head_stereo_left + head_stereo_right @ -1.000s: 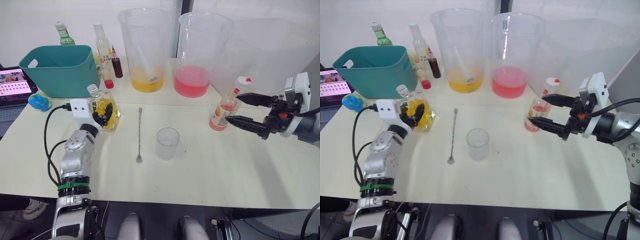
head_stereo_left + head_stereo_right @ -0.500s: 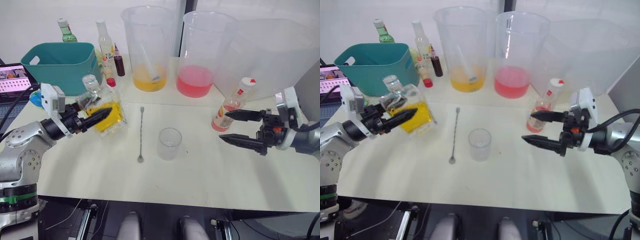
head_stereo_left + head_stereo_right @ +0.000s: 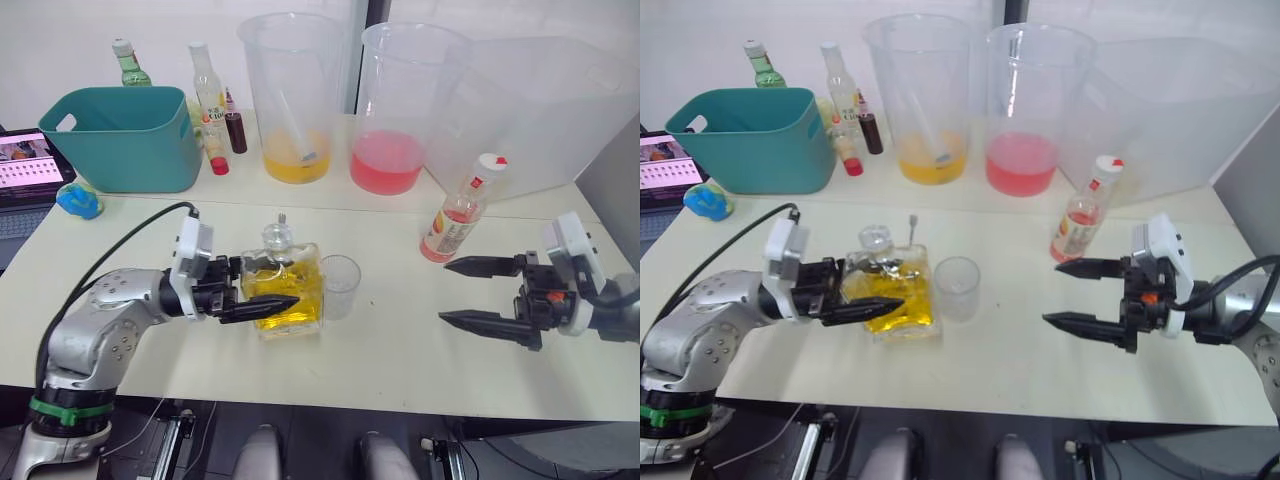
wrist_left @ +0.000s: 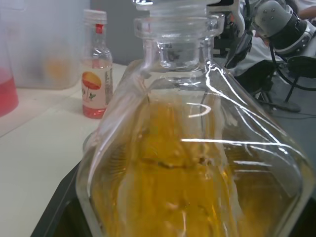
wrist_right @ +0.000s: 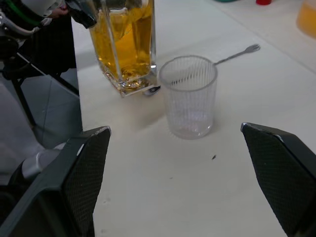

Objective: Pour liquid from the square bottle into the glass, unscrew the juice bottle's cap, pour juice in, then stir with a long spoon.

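My left gripper (image 3: 272, 292) is shut on the square bottle (image 3: 285, 290), which is upright with its stopper (image 4: 172, 10) in and yellow liquid inside. The bottle's base is above the table, just left of the glass (image 3: 340, 286). The empty glass (image 5: 190, 96) stands between the fingers of my open right gripper (image 3: 445, 291), well ahead of them. The long spoon (image 5: 236, 53) lies left of the glass, its near end under the square bottle. The juice bottle (image 3: 458, 212) stands capped (image 3: 491, 162) at the right, beyond my right gripper.
At the back stand a teal basket (image 3: 125, 135), a beaker with yellow liquid (image 3: 290, 100), a beaker with pink liquid (image 3: 392, 110) and a large translucent bin (image 3: 540, 110). Slim bottles (image 3: 208, 95) cluster beside the basket. A laptop (image 3: 25, 165) sits at far left.
My left gripper carried the square bottle rightward and nearer, from by the basket to beside the glass, over the spoon. My right gripper drew back from the juice bottle toward the table's front.
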Controlling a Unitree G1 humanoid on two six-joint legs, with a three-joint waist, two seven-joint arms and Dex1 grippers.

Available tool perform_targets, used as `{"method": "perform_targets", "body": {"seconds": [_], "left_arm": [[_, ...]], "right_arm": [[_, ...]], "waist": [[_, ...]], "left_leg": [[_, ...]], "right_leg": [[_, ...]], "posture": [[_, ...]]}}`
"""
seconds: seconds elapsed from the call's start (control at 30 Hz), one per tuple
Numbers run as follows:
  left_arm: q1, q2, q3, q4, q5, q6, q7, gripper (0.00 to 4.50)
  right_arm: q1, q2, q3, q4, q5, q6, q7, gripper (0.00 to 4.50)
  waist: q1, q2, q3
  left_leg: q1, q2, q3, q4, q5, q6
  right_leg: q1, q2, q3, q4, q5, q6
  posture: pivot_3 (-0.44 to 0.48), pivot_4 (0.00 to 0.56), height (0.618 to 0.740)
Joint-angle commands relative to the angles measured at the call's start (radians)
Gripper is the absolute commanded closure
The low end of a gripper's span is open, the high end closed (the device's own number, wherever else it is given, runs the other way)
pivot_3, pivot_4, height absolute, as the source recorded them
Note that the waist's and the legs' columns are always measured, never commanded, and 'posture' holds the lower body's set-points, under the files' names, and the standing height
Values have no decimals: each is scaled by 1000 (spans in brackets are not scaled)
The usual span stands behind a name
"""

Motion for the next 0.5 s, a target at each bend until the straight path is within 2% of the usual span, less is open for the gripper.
{"method": "perform_targets", "body": {"seconds": [0.03,0.27,0.37,0.5], "left_arm": [[-31,-34,-63,5,32,-85,-80,1696],[-25,-67,-134,66,114,-183,-152,1696],[-32,-117,-140,147,163,-265,-138,1696],[-18,-119,-162,181,216,-330,-178,1696]], "right_arm": [[-15,-15,-94,-58,82,24,-37,0],[7,-30,-152,-101,146,54,-87,0],[21,-38,-170,-115,159,63,-106,0],[52,-54,-169,-139,174,74,-100,0]], "waist": [[0,0,0],[-2,0,0],[2,1,0],[3,0,0]], "left_leg": [[0,0,0,0,0,0],[0,0,0,0,0,0],[0,0,0,0,0,0],[0,0,-1,1,0,0]], "right_leg": [[0,0,0,0,0,0],[0,0,0,0,0,0],[0,0,0,0,0,0],[1,0,0,0,0,0]], "posture": [[0,150,728],[0,150,728],[0,150,728],[0,150,728]]}}
